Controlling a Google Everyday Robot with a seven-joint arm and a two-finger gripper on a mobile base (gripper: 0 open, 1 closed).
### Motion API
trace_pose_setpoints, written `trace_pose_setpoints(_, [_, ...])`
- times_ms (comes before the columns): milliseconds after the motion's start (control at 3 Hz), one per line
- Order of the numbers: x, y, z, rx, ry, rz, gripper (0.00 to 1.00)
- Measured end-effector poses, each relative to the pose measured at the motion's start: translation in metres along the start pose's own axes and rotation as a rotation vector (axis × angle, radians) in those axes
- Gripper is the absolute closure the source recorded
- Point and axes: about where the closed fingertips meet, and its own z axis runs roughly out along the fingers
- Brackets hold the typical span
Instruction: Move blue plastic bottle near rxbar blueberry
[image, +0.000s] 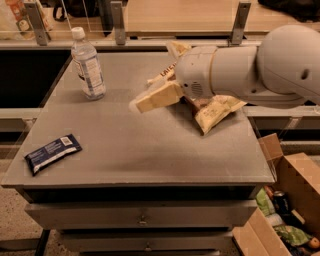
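The blue plastic bottle (88, 65), clear with a white cap and a pale label, stands upright at the table's back left. The rxbar blueberry (52, 152), a flat dark navy wrapper with a white patch, lies near the front left edge. My gripper (170, 118) hovers over the middle of the table, to the right of the bottle and apart from it. Its two cream fingers (156, 97) are spread wide and hold nothing. The big white arm (260, 70) reaches in from the right.
A chip bag (165, 71) lies at the back centre, mostly hidden behind my arm. The grey table (140, 155) has drawers below. An open cardboard box (287, 200) with items stands on the floor at the right. A railing runs behind the table.
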Motion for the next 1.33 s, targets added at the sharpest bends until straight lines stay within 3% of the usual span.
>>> trace_pose_setpoints(667, [0.024,-0.022,0.075,-0.045,0.006,0.018,0.0])
trace_pose_setpoints(1333, [0.022,-0.047,0.156,-0.108,-0.058,0.014,0.0])
